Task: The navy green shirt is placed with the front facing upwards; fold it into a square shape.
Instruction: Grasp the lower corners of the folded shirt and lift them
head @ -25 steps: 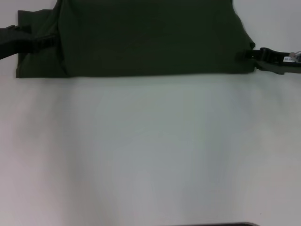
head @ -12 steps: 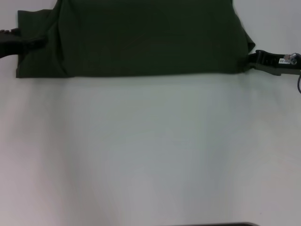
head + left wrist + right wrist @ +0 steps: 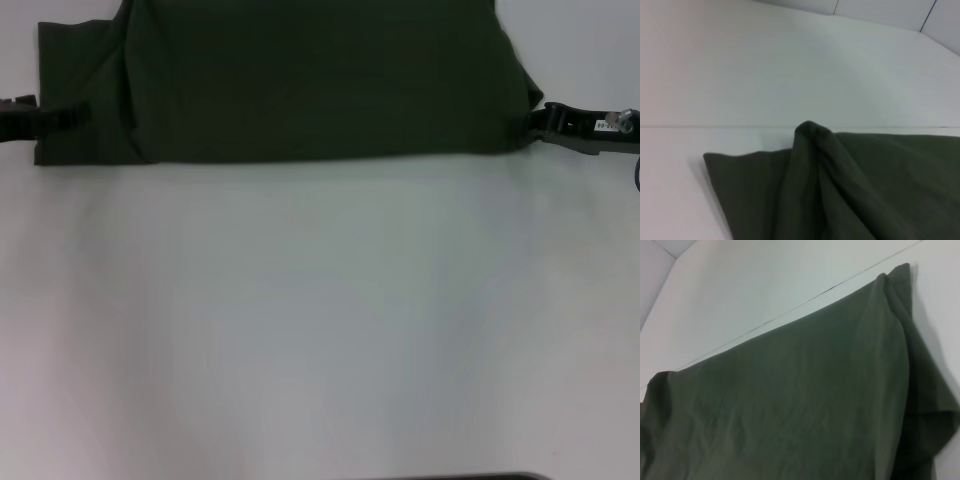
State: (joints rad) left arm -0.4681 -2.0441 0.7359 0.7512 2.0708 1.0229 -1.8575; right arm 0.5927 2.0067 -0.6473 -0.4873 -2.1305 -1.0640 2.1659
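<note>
The navy green shirt [image 3: 320, 80] lies on the white table [image 3: 320, 320] at the far side, its near edge straight. No lettering or neck label shows. A raised fold runs along its left part, also seen in the left wrist view [image 3: 850, 190]. My left gripper [image 3: 80, 114] lies low at the shirt's left edge, its tip just over the cloth. My right gripper [image 3: 532, 122] is at the shirt's right edge, touching or nearly touching it. The right wrist view shows the shirt [image 3: 790, 405] with a folded-under corner. Neither wrist view shows its own gripper.
The white table stretches wide in front of the shirt. A dark strip [image 3: 450, 477] shows at the very near edge of the head view. A wall seam shows behind the table in the wrist views.
My left gripper has drawn back leftward from over the shirt's left fold to its edge. My right gripper has closed at the right edge. The shirt lies still.
</note>
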